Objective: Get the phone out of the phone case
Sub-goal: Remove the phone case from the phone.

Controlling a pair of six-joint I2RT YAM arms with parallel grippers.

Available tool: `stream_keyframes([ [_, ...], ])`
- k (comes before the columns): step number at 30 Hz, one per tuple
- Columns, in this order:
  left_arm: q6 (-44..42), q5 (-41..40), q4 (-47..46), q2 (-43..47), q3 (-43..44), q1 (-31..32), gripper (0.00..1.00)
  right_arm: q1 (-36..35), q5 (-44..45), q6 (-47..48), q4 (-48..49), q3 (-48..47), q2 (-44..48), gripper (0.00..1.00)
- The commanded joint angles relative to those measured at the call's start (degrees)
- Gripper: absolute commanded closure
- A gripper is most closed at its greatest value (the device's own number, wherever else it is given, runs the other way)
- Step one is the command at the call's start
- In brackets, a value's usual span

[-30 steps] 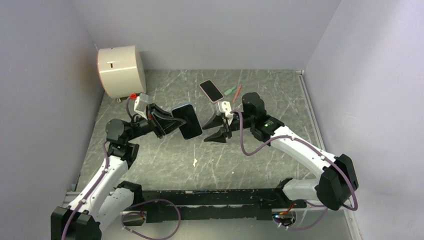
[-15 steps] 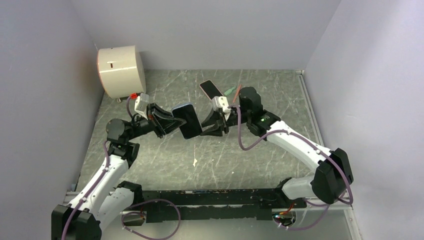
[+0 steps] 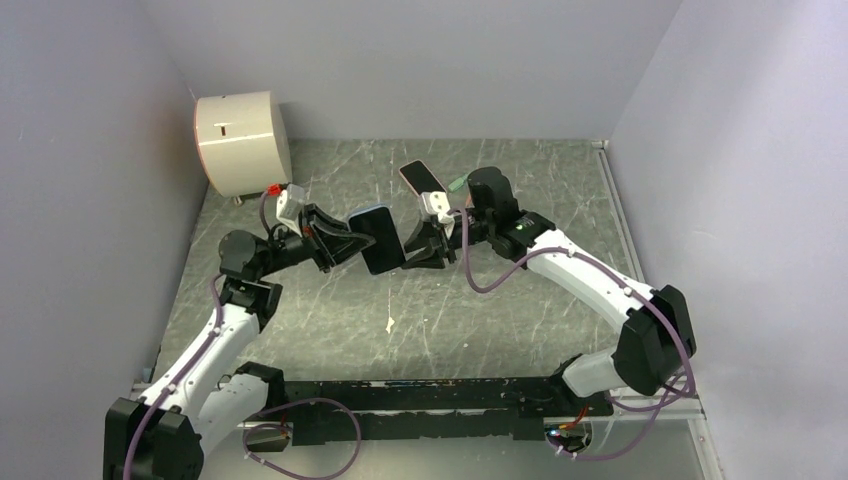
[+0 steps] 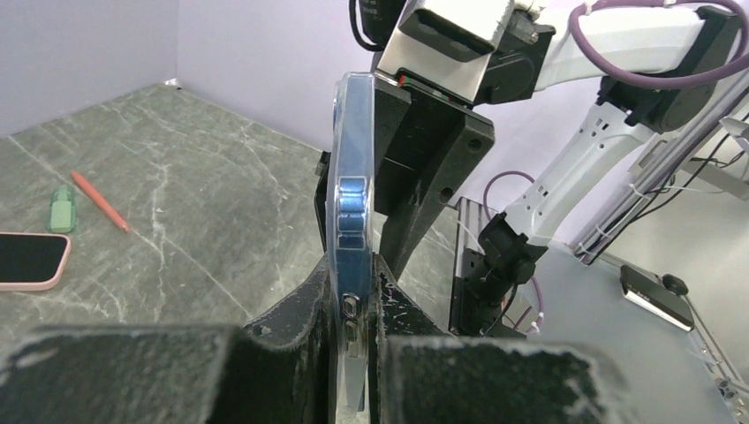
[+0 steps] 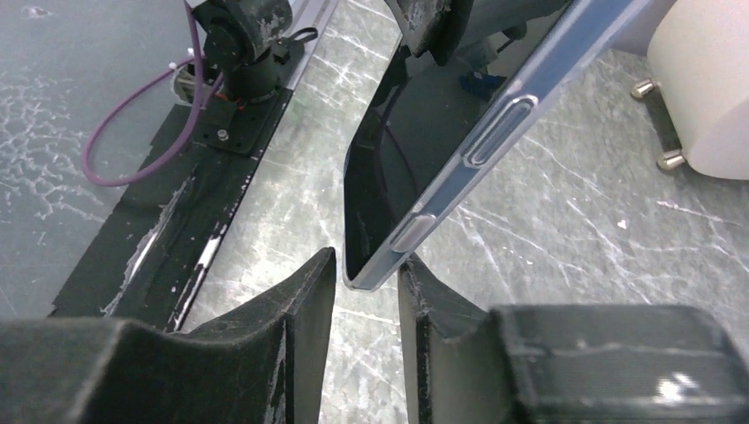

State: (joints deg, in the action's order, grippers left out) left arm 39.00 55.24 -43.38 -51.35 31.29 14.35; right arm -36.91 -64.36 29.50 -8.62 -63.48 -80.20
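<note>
My left gripper (image 3: 345,241) is shut on a dark phone in a clear case (image 3: 378,240), held on edge above the table; the left wrist view shows its clear edge (image 4: 347,203) clamped between my fingers. My right gripper (image 3: 412,251) is open just right of the phone. In the right wrist view the phone's corner (image 5: 397,243) sits between my two fingers (image 5: 309,291), touching the right one, with a gap to the left one.
A second phone in a pink case (image 3: 422,181) lies flat at the back, beside a green item (image 3: 457,183) and a red pen (image 4: 102,201). A white cylindrical device (image 3: 241,142) stands in the back left corner. A small white scrap (image 3: 389,322) lies on the table.
My right gripper has moved left toward the phone and now has its corner between its fingers. The left arm has shifted the phone slightly.
</note>
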Motion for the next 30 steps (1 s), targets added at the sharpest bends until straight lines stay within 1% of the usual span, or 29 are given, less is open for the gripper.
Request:
stream_keyframes([
  [1, -4.0, -3.0, -0.9, -1.2, 3.9, -0.1, 0.97, 0.6, -1.5, 3.7, -1.1, -3.6, 0.1, 0.63],
  [5, -5.2, -2.8, -0.5, -1.1, 4.8, -0.1, 0.97, 0.8, -1.5, 4.6, -1.4, -3.8, 0.4, 0.58],
  [12, -5.3, -2.7, -1.6, -0.8, 5.2, -0.1, 0.98, 1.0, -1.4, 5.7, -2.4, -4.6, -0.5, 0.58],
  [24, -4.7, -2.9, -3.2, -1.1, 5.5, -0.2, 0.97, 1.7, -2.1, 12.6, -8.8, -7.7, -3.3, 0.65],
  [30, -3.5, -2.7, -3.5, -2.2, 5.8, -0.7, 0.97, 2.1, -2.5, 15.0, -9.4, -8.1, -4.1, 0.72],
])
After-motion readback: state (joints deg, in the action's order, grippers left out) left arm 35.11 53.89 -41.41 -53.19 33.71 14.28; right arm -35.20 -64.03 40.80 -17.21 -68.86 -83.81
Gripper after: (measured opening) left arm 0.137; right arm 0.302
